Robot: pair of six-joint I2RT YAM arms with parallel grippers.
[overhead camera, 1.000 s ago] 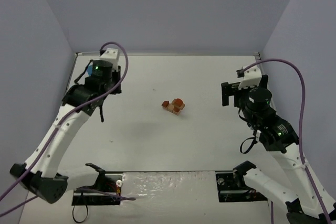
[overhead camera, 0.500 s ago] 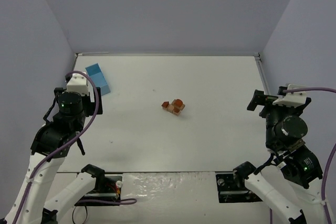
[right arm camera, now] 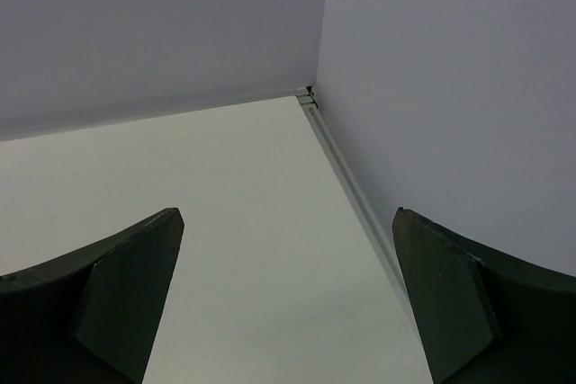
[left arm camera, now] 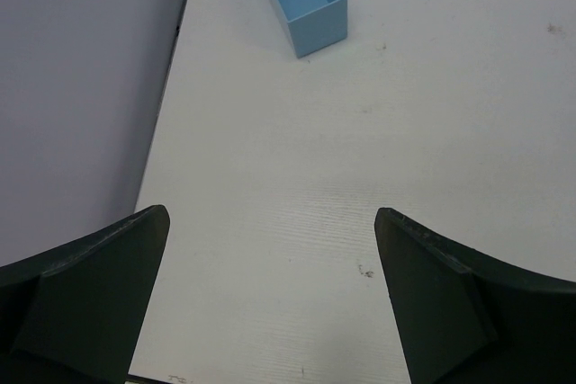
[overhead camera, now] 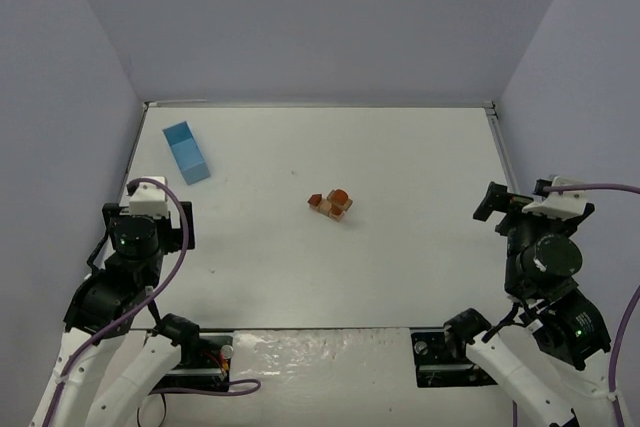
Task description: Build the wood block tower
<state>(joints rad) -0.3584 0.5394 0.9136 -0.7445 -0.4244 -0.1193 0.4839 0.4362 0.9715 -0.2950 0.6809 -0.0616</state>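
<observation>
Now the left arm sits folded back at the near left edge of the table (overhead camera: 400, 157), whereas a second ago it reaches out over the far left corner. The left gripper (left arm camera: 270, 213) is spread wide and holds nothing; only bare tabletop shows between its fingers. With the arm pulled back, the blue box (overhead camera: 186, 152) is uncovered. It lies open-topped near the far left edge, well apart from the gripper, and what shows of its inside in the left wrist view looks empty.

At the middle of the table the wooden blocks (overhead camera: 331, 203) sit in one small, tight cluster, some reddish-brown and some light tan, in the same spot and shape as a second ago. They are too small to tell how many layers the cluster has.

On the right, the right arm is likewise drawn back slightly toward the right edge. The right gripper (right arm camera: 286, 213) is spread wide and empty, facing the far right corner where the table meets the wall (right arm camera: 450, 87).

Both arms leaving empty, with the blocks undisturbed, suggests that placing has stopped for now. Either the tower counts as done, or the arms are going back to rest before another reach. Nothing is in hand, so any further stacking calls for a fresh approach to the centre.
</observation>
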